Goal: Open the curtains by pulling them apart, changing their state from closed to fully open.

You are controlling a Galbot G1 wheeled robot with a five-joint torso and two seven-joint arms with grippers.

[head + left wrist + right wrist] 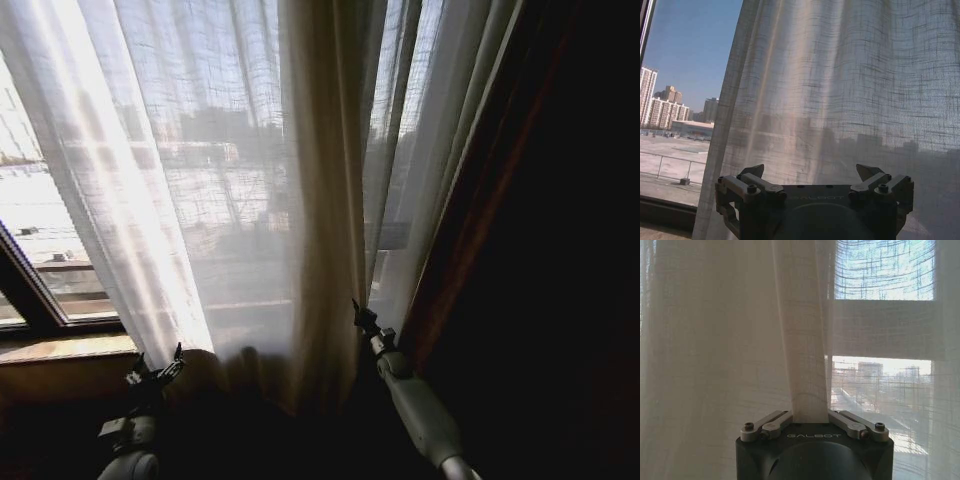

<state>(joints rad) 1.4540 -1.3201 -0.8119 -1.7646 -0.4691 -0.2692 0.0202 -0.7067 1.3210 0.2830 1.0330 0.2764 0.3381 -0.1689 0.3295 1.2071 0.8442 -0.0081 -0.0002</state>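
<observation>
The curtains (200,180) hang before the window, two sheer cream panels meeting in a bunched seam (325,200) near the middle of the head view. The left panel is already gathered in from the far left, where bare glass and the window frame (35,295) show; the right panel (430,150) hangs against a dark drape (490,200).

The right gripper (810,416) is raised to the seam, and the right wrist view shows a folded pleat (807,340) running down between its jaws, which are closed in on the fabric and clamp it.

The left gripper (810,180) is low, beside the left panel's outer edge, its jaws spread wide and empty; the cloth (840,90) hangs just beyond the fingertips (752,172) without visibly touching them.

The step in hand looks like drawing the held edge sideways. To do it well, the pull should run level along the rail rather than downward, slowly, so the thin weave slides instead of straining. The left jaws would need to reach into the fabric and gather several pleats before closing.
</observation>
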